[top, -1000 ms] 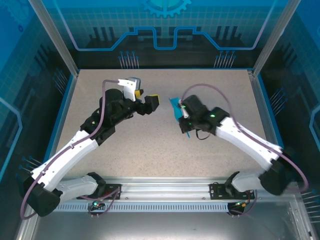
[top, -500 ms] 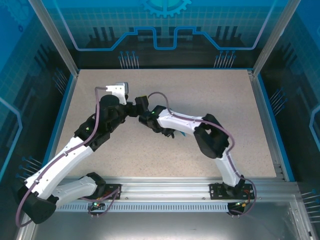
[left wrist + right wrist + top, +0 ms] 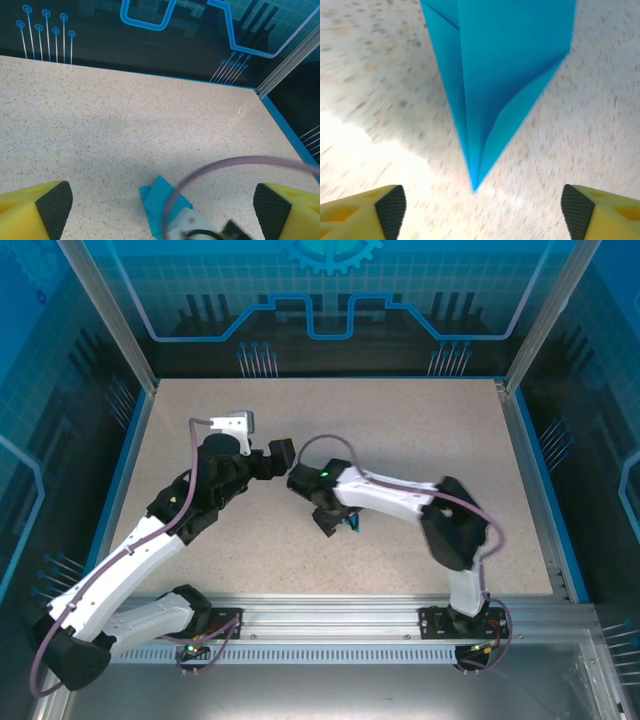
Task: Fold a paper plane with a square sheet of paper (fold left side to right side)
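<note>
Right end effector [image 3: 482, 207] and left end effector [image 3: 162, 206] are gaping wide, gripping nothing. The paper plane [image 3: 505, 75] is lying flat on the bench [image 3: 600, 125], so lifting clear vertically is likely safest, avoiding snags.

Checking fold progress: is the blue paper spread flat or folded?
Folded. The paper plane tapers to a point, with lengthwise creases and overlapping layers, lying on the table.

- Robot lab / test cell.
- Back panel [image 3: 420, 300]: blue, printed circuit + gear graphics.
- Alu frame post [image 3: 105, 315]; alu rail [image 3: 330, 625] w/ left arm [image 3: 140, 550] + right arm [image 3: 400, 498] bolted on.
- Speckled beige tabletop [image 3: 420, 430], blue edging.
</note>
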`<action>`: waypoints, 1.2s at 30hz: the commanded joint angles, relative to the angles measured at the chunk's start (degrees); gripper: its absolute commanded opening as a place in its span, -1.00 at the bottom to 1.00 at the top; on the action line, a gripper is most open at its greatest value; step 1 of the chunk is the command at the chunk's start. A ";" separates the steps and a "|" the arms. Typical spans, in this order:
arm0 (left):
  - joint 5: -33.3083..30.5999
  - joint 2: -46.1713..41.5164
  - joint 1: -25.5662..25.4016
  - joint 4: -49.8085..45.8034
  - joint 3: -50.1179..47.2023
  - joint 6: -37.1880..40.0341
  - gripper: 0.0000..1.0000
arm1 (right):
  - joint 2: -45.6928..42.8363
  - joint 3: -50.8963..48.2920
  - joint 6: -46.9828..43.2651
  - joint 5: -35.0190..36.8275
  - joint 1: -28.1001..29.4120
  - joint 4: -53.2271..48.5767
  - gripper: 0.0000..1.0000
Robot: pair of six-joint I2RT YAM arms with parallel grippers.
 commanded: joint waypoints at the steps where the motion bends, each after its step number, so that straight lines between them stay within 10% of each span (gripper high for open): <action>1: 4.61 3.69 -0.10 0.94 -2.24 -4.26 0.97 | -13.58 -6.90 0.29 -11.21 -3.21 6.35 0.85; 10: 19.44 25.54 -0.14 9.04 -2.86 -17.86 0.94 | -39.47 -31.75 0.11 -36.63 -23.74 27.78 0.99; 19: 25.63 41.44 -0.12 16.82 0.51 -21.11 0.79 | -45.22 -44.01 3.21 -54.18 -38.50 37.15 0.99; 36: 40.00 46.70 0.85 29.28 0.62 -8.84 -0.82 | -40.74 -52.11 -0.35 -72.74 -50.88 54.24 0.73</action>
